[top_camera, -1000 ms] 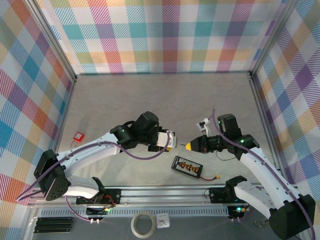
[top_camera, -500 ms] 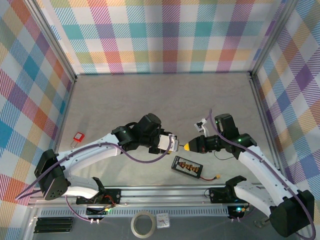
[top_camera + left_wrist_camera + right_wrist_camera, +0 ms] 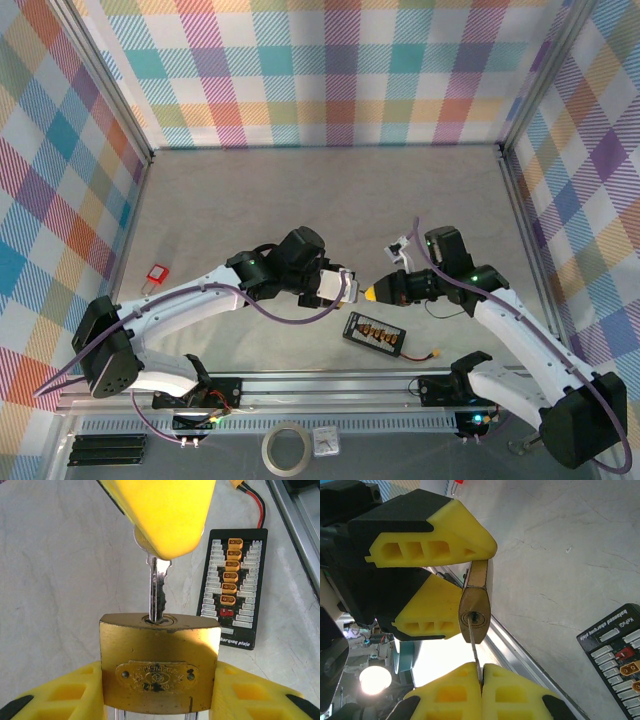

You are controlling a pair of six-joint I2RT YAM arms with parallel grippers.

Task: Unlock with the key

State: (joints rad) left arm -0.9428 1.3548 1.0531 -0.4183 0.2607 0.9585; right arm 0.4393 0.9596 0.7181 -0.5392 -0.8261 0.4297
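My left gripper (image 3: 159,700) is shut on a brass padlock (image 3: 160,665), its yellow fingers (image 3: 65,692) pressing both sides of the body. The padlock's keyhole faces my right gripper (image 3: 481,680), which is shut on the thin silvery key (image 3: 158,590). The key's blade tip sits inside the keyhole (image 3: 475,617), with most of the blade still showing. In the top view the two grippers meet nose to nose near the table's front, left gripper (image 3: 345,287) against right gripper (image 3: 372,292). The padlock's shackle is mostly hidden below the body.
A black charging board (image 3: 374,334) with orange connectors and a red-black lead lies just in front of the grippers. A small red padlock (image 3: 156,273) lies at the left side of the table. The aluminium rail (image 3: 330,385) runs along the near edge.
The right gripper has moved left toward the left gripper, closing the gap, and the key's tip has entered the padlock's keyhole. The left arm shifted slightly right.
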